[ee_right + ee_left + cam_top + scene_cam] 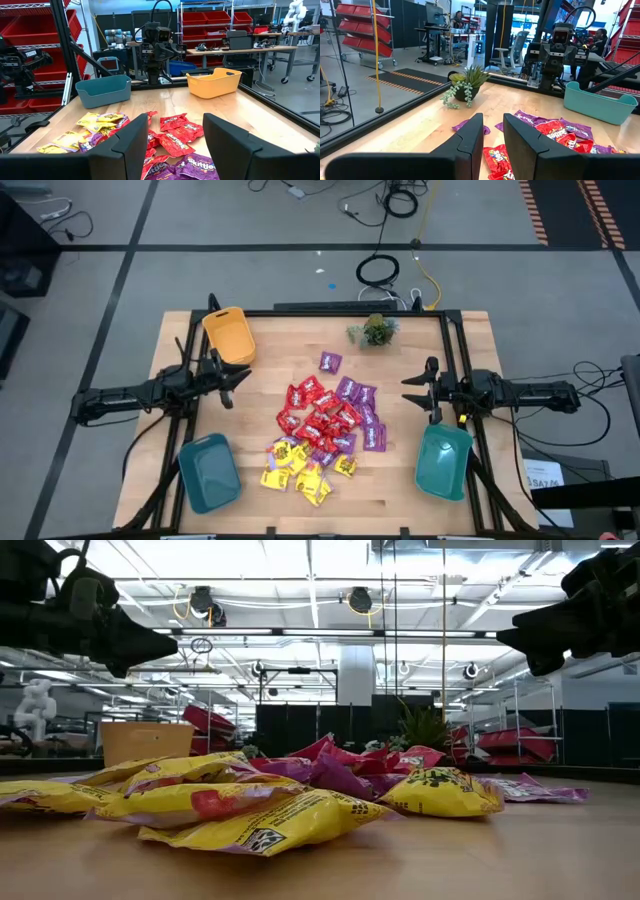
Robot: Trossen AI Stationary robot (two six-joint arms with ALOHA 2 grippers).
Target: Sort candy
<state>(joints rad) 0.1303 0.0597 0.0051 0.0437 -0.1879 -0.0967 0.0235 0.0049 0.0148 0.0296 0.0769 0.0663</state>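
Candy (322, 430) heaped mid-table: red in centre, purple toward right and far side, yellow at near-left edge of heap. One purple packet (330, 361) apart, just beyond heap.

Left gripper (240, 376) above table's left side, between orange bin (229, 335) and teal bin (208, 471); jaws narrowly parted, empty.

Right gripper (410, 389) right of heap, beside second teal bin (443, 461); jaws wider, empty.

Plant (375, 331) at far edge.
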